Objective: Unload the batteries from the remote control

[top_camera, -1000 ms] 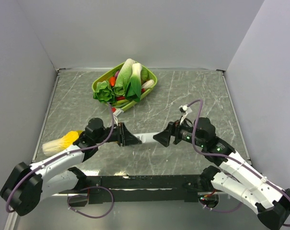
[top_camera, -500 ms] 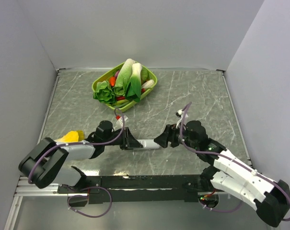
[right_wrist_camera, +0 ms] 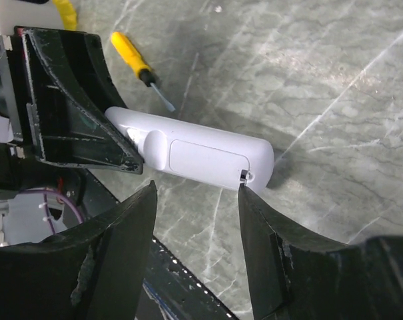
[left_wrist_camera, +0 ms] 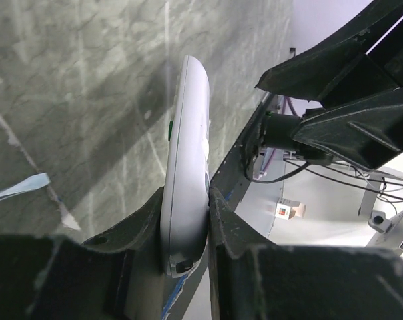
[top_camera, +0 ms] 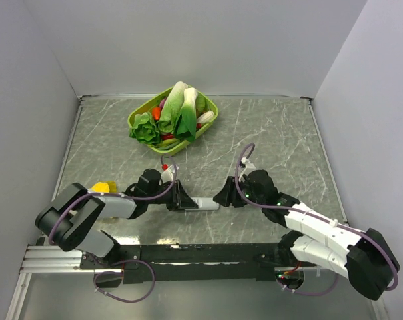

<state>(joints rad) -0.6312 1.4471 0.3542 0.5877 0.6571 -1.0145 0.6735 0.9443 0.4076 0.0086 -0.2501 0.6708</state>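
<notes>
One slim white plastic remote control (right_wrist_camera: pixel 201 157) sits low over the grey marbled table (top_camera: pixel 281 133), between two grippers. The left gripper (left_wrist_camera: pixel 186 213) is clamped on one end. The right gripper (right_wrist_camera: pixel 198 193) is partway open at the free end (nothing held). Also one yellow-handled screwdriver (right_wrist_camera: pixel 136 61) and one green vegetable basket (top_camera: pixel 213 112).
</notes>
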